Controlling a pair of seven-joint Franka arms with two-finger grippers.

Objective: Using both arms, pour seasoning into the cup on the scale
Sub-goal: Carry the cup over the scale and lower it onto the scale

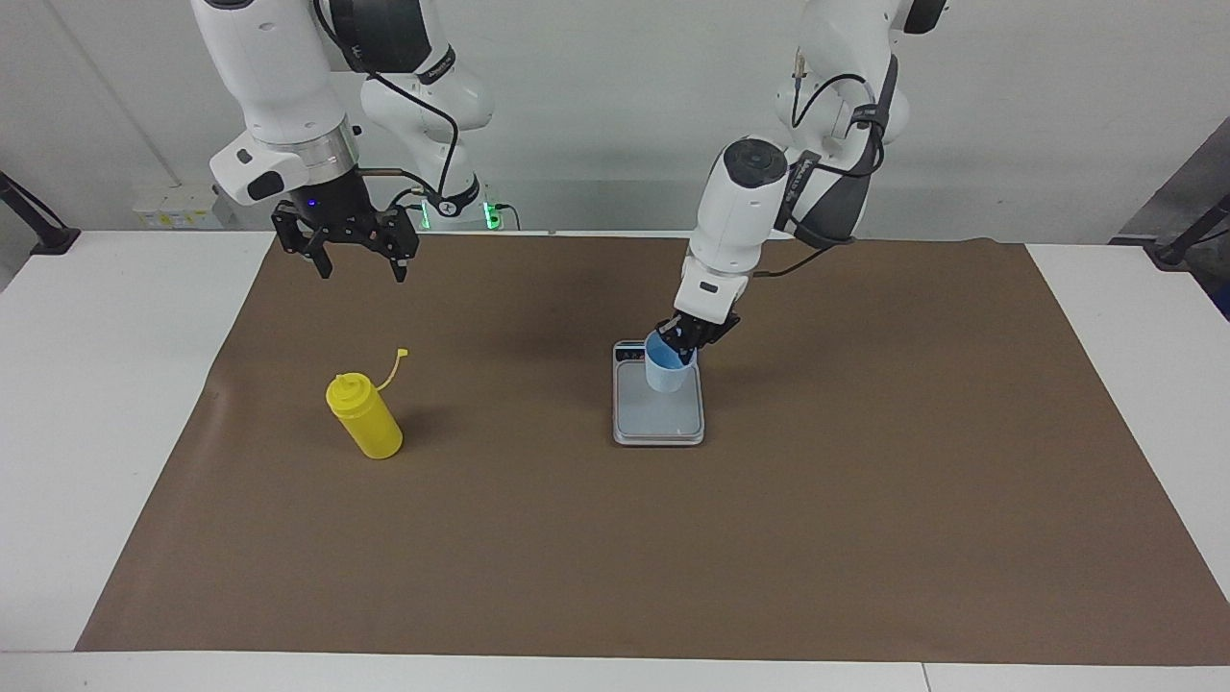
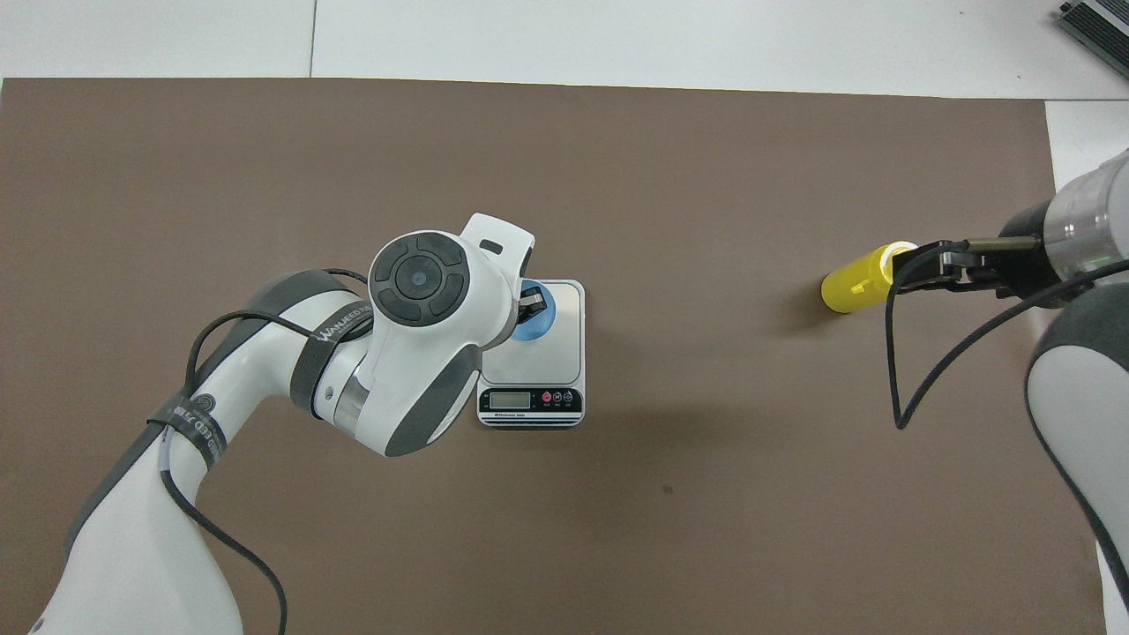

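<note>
Now, scanning the facing view from its left edge:
Right gripper (image 1: 357,259): upper left of frame, fingers spread wide and empty, hanging in the air.
Seasoning (image 1: 364,416): left of centre, upright on the brown surface (image 1: 865,500), cap tether sticking up.
Scale (image 1: 658,415): dead centre, display edge toward the robots.
Cup (image 1: 667,367): over the scale's plate; contact unclear.
Left gripper (image 1: 688,338): just above centre, clenched on the cup's rim.
</note>
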